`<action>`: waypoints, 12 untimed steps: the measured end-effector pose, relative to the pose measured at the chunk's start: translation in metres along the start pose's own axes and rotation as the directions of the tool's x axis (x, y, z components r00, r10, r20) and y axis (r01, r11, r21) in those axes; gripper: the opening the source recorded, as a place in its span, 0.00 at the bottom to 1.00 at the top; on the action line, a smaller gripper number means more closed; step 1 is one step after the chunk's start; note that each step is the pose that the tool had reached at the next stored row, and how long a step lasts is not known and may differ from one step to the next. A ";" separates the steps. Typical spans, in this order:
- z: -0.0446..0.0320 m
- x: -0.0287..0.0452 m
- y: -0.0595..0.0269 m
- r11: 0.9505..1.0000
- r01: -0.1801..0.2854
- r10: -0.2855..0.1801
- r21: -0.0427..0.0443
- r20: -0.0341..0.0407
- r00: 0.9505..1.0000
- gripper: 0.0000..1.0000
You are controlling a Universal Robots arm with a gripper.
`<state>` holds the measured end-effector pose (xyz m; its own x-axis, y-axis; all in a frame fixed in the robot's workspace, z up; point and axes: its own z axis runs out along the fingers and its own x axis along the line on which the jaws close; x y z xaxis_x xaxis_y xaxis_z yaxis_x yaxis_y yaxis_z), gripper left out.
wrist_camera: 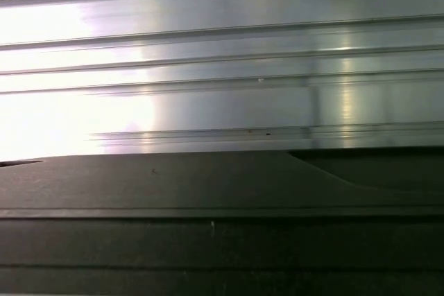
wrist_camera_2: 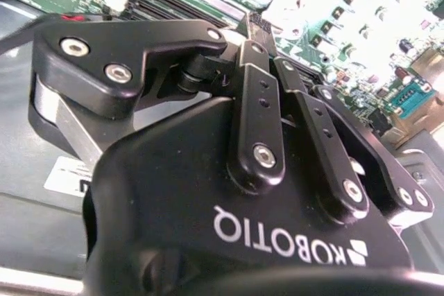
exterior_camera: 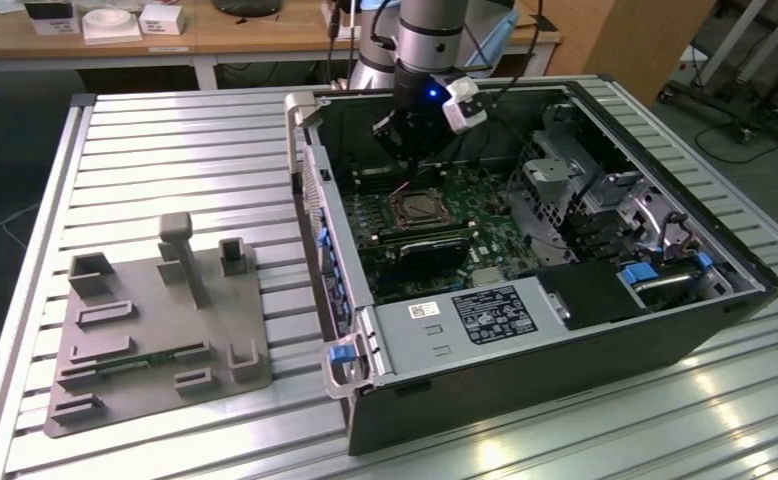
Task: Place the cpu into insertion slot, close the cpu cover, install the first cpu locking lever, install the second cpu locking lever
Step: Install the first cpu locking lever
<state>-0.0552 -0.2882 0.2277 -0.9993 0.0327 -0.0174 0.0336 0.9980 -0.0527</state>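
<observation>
seeing a grey fixture tray [exterior_camera: 162,330] at the exterior view's left of the slatted table [exterior_camera: 176,150], then the open computer case [exterior_camera: 523,370] to its right. finding the gripper [exterior_camera: 407,158] hanging just above the insertion slot [exterior_camera: 416,207] mid green board [exterior_camera: 483,195], its own body hiding whatever may sit at its tip. not making out the cpu apart from the slot, but judging it light, stiff, thin and fragile underneath, so favouring a level hold on two opposite edges.

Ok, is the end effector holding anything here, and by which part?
It cannot be told. The end effector hangs inside the computer case near the insertion slot; its own body hides whatever may sit at its tip.
</observation>
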 end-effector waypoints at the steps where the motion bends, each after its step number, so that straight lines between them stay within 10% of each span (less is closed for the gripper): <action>1: 0.0003 0.0007 0.0000 1.000 0.000 0.000 0.000 0.000 1.000 0.10; 12: 0.0100 0.0005 0.0009 1.000 0.000 0.000 0.002 0.000 1.000 0.10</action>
<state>-0.0555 -0.2879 0.2177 -0.9993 0.0326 -0.0174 0.0335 0.9979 -0.0546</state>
